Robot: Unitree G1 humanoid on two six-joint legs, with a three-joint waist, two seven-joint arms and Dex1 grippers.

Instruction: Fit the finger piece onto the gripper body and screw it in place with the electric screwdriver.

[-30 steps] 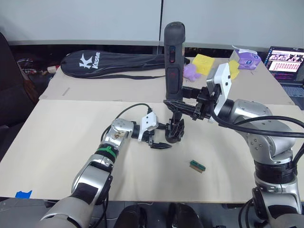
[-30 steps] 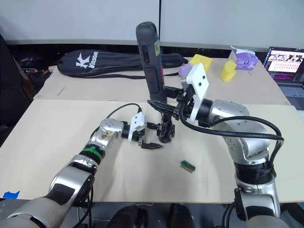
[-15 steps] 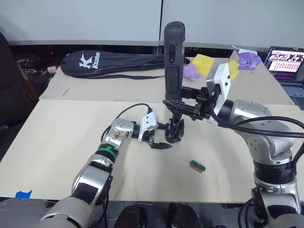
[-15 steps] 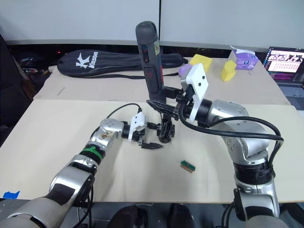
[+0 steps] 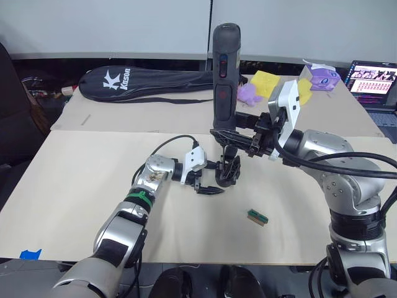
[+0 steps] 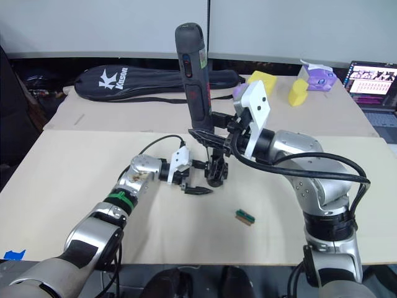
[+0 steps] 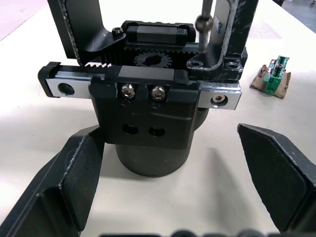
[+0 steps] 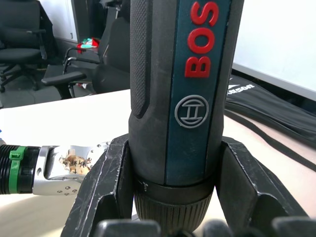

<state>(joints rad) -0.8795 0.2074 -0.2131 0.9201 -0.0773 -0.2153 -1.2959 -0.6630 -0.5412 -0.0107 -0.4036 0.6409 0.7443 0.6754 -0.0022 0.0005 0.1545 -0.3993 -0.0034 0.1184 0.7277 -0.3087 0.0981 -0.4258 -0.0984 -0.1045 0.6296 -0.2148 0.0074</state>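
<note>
Electric screwdriver (image 5: 224, 81) upright in right pincer (image 5: 239, 133)

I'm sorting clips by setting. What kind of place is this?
Probably an office or lab workroom: tables pushed together, a laptop at the far corner, office chairs behind, and a racket bag left lying on the far table.

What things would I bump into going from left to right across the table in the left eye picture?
Left end effector → gripper body → green block → laptop.
</note>
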